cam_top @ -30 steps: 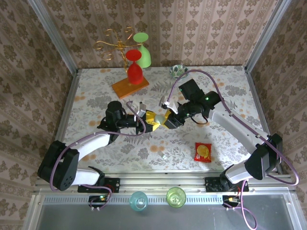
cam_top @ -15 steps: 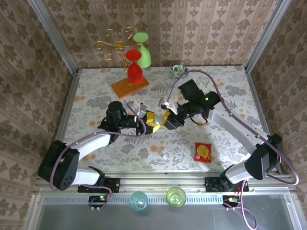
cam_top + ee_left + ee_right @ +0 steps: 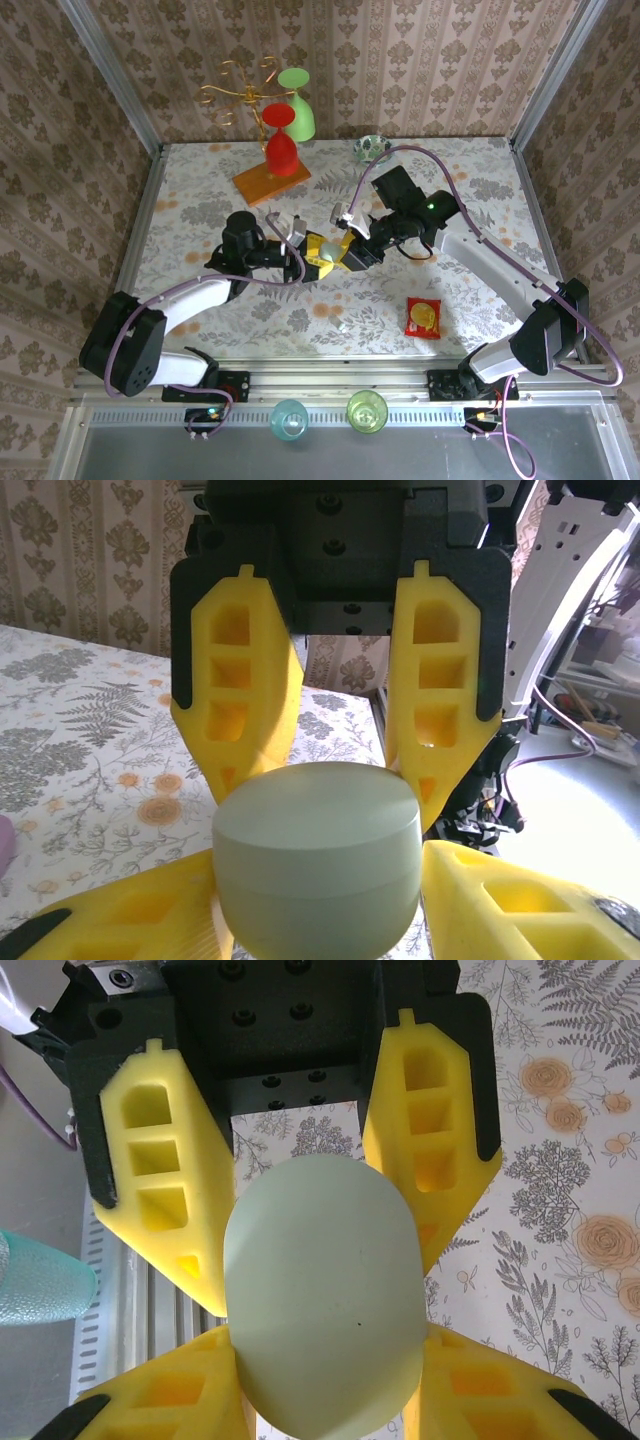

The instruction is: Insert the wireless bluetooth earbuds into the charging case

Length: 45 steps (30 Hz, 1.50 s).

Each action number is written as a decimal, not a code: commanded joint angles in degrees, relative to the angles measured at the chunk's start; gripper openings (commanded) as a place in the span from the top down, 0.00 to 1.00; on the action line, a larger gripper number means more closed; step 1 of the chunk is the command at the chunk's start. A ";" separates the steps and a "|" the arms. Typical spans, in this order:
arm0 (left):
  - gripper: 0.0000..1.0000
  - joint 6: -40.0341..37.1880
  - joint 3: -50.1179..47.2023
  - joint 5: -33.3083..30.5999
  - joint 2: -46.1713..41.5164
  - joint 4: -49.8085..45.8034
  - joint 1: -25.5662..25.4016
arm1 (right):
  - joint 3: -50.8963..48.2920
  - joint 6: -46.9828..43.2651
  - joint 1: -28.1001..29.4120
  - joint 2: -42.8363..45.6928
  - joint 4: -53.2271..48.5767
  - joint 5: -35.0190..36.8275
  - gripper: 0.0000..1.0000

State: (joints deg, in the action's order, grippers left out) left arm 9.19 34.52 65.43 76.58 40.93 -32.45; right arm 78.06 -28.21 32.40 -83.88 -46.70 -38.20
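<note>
The charging case [image 3: 322, 249] is a pale mint-green pebble, closed, held up above the table's middle between both arms. In the right wrist view, the case [image 3: 320, 1300] is pinched between my right gripper [image 3: 325, 1352]'s yellow fingers, which are shut on it. My left gripper [image 3: 318, 880] faces the case [image 3: 315, 860] from the other side. Its fingers flank the case loosely, with a thin gap at the right one. A lilac sliver [image 3: 4, 842] at that view's left edge is cut off, so I cannot tell what it is. The earbuds are out of view.
A red snack packet [image 3: 423, 317] lies front right. A wooden base [image 3: 270, 182] at the back carries a gold rack with a red glass [image 3: 281, 150] and a green glass [image 3: 298, 100]. A small bowl [image 3: 371, 147] sits behind; two cups [image 3: 289, 417] [image 3: 366, 411] stand at the front rail.
The left gripper's fingers have spread a little around the case. Both arms and the case stay almost in place.
</note>
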 commanded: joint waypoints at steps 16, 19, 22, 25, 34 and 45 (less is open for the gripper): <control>0.54 3.86 1.94 3.78 1.92 4.42 -0.60 | 1.07 -1.68 -0.15 -0.62 -1.63 0.75 0.78; 0.59 4.15 1.95 3.83 2.17 4.42 -0.60 | 0.85 -1.44 -0.15 -0.28 -0.92 0.67 0.78; 0.64 4.17 2.05 4.00 2.45 4.64 -0.60 | 0.77 -1.48 -0.15 -0.26 -0.68 0.67 0.78; 0.71 3.91 1.91 4.07 2.60 5.10 -0.60 | 0.43 -1.30 -0.14 -0.08 -0.30 1.16 0.74; 0.77 7.02 1.79 4.60 4.69 13.40 -0.58 | -2.62 2.91 -2.54 3.35 4.39 -0.30 0.44; 0.90 8.01 0.73 2.93 4.82 17.00 -0.51 | -2.57 8.86 -5.89 3.72 7.00 -1.65 0.41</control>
State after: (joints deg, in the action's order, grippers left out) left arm 16.88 35.03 65.89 81.93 54.76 -32.58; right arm 75.68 -22.11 28.29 -81.43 -42.87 -39.64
